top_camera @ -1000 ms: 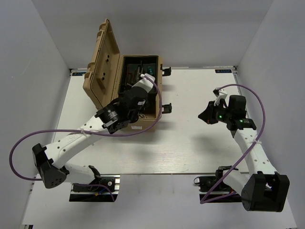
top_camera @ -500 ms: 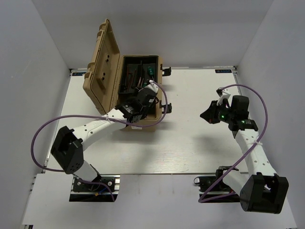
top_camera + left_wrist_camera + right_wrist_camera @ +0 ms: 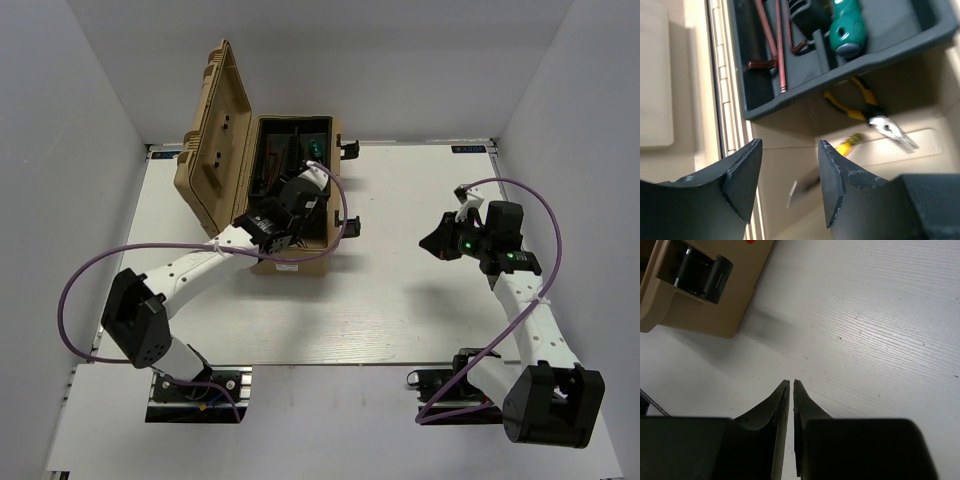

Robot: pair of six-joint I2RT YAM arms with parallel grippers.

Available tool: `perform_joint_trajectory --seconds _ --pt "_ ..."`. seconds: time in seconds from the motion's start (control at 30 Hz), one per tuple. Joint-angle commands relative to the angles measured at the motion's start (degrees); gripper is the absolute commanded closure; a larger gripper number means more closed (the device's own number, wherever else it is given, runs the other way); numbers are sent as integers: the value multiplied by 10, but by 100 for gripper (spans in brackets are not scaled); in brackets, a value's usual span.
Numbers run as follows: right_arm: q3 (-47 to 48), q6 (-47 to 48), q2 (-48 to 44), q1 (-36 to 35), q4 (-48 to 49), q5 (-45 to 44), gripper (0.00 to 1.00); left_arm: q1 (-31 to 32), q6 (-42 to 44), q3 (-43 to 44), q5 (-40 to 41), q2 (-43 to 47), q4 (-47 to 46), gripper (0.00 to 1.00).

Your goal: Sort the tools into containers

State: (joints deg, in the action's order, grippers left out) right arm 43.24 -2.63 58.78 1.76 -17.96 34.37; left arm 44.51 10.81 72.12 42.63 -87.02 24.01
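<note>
I hold the left fingers [image 3: 742,175] apart above the tan plastic toolbox [image 3: 920,155], yellow-handled pliers [image 3: 871,116] slanting ahead-right; right fingers [image 3: 775,407] together.

Your left gripper [image 3: 790,145] has moved lower over the toolbox [image 3: 215,150], and the black tray [image 3: 890,50] now sits ahead of it. Then it crept forward a little, and the arm behind it swung in closer.
</note>
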Motion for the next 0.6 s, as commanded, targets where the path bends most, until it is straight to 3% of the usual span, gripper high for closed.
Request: perform_joint_trajectory --seconds 0.0,0.03,0.07,0.1,0.13,0.23,0.3,0.57 --pt "-3 -2 -3 4 13 11 86 -3 -22 43 -60 71 11 41" --pt "-3 0 -3 4 13 11 86 -3 -31 48 -88 88 11 43" --pt "-4 -1 0 5 15 12 86 -3 -37 55 -128 107 3 76" --pt "-3 0 0 5 15 11 86 -3 -43 55 -138 127 -7 95" --pt "-3 0 0 5 15 12 86 -3 -48 60 -138 166 -28 100" --pt "-4 1 4 4 15 14 86 -8 -66 89 -105 209 -61 100" --pt "-4 1 5 4 14 15 86 -8 -66 101 -28 232 -75 100" --pt "-6 1 7 4 15 23 86 -38 64 128 153 262 -215 100"
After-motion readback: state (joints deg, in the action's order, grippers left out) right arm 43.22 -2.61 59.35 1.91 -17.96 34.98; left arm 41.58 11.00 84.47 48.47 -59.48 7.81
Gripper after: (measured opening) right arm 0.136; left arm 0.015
